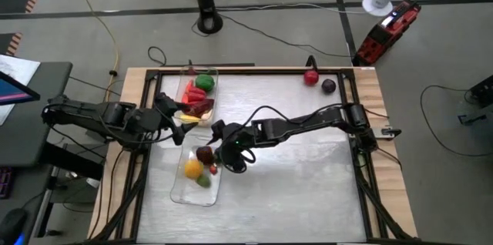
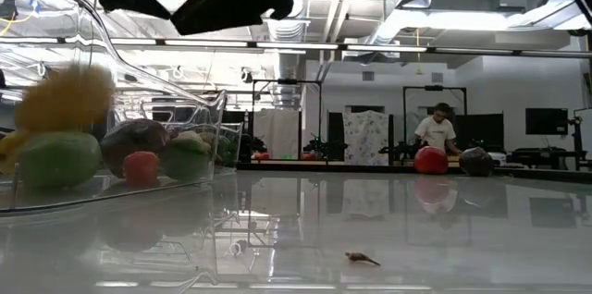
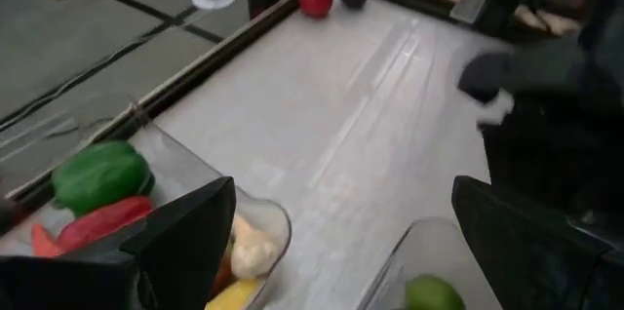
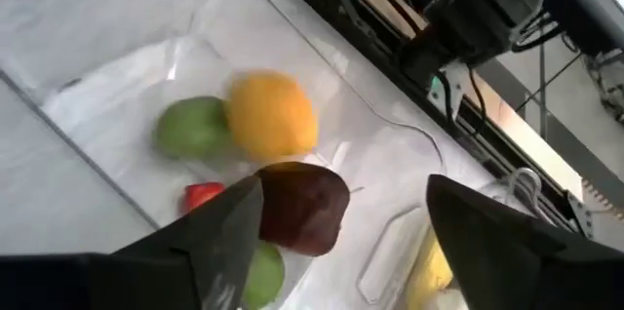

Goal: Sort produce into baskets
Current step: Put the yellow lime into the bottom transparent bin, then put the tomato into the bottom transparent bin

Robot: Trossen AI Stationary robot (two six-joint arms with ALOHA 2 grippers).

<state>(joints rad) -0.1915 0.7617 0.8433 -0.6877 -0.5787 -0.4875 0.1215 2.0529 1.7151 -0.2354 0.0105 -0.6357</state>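
Two clear trays stand at the table's left. The far tray (image 1: pixel 202 83) holds a green pepper (image 1: pixel 203 82), red pepper (image 3: pixel 102 220) and other pieces. The near tray (image 1: pixel 194 195) holds a yellow fruit (image 4: pixel 273 115), green fruits (image 4: pixel 193 127), a small red piece (image 4: pixel 202 194) and a dark red fruit (image 4: pixel 304 208). My right gripper (image 4: pixel 341 242) hovers open over the near tray's far end, above the dark red fruit. My left gripper (image 3: pixel 341 242) is open and empty between the two trays. A red fruit (image 1: pixel 310 78) and a dark purple fruit (image 1: pixel 329 85) lie at the far right.
The table's middle and right show bare white surface (image 1: pixel 308 183). A small brown scrap (image 2: pixel 363 259) lies on the table near the front. Both arms come close together by the trays. A person (image 2: pixel 435 132) stands in the room beyond the table.
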